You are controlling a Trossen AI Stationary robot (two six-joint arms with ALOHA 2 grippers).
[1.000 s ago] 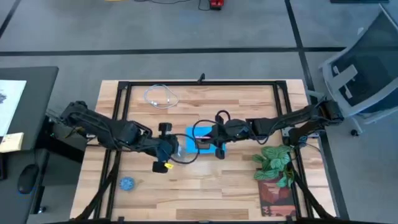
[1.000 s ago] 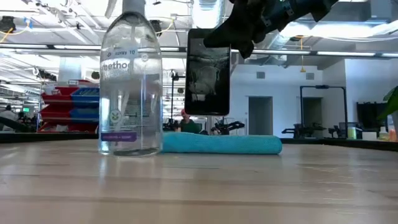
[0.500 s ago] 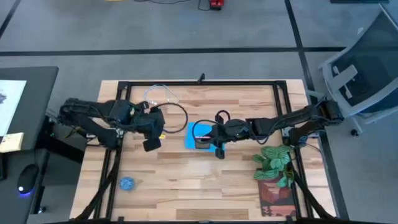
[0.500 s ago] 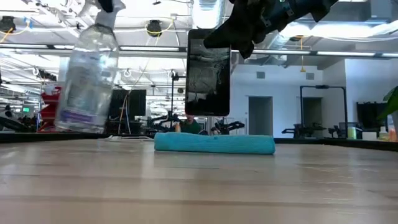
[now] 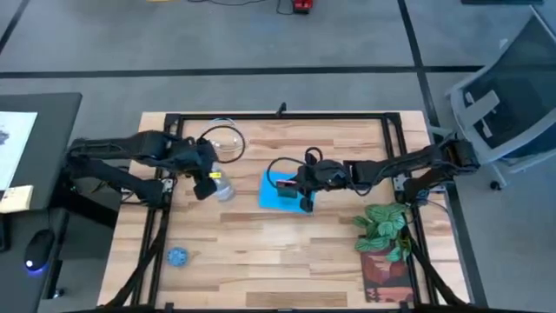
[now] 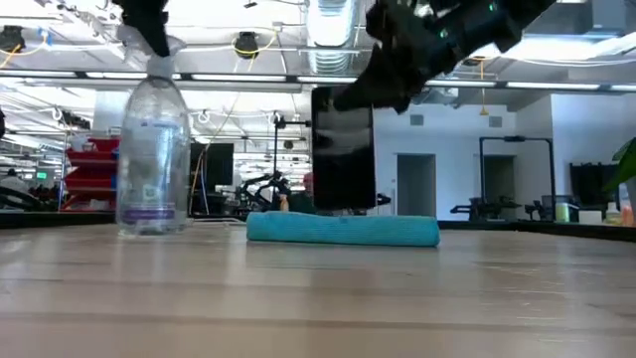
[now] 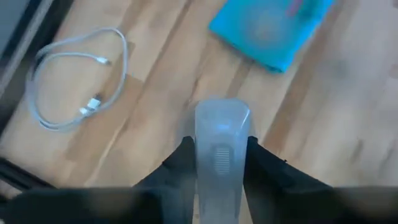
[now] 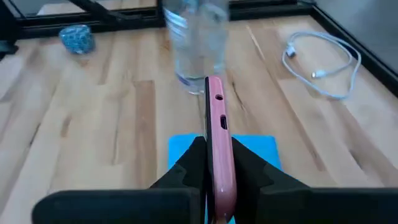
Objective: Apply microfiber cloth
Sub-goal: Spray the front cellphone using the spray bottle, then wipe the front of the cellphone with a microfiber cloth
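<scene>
The sky-blue microfiber cloth lies flat on the wooden table near its middle. My right gripper is shut on a black phone in a pink case that stands upright just over the cloth. My left gripper is shut on a clear spray bottle, which stands upright to the left of the cloth. In the low view I cannot tell whether the phone's lower end touches the cloth. My left gripper pinches the bottle's spray head between its two fingers, coming from above. The bottle is upright below the fingers, its base at table level. My right gripper pinches the phone's two flat faces near its upper end, one finger on each side of the pink edge. The fingers slant down from the table's right. The phone hangs upright over the cloth.
A coiled white cable lies at the far left. A small blue ball sits near the front left. A potted plant and a brown booklet are at the front right. A black frame rims the table.
My left gripper has lifted the bottle from beside the cloth, carried it tilted toward the table's left and far edge, and brought it upright again down to table level. My right gripper has lowered the phone toward the cloth.
</scene>
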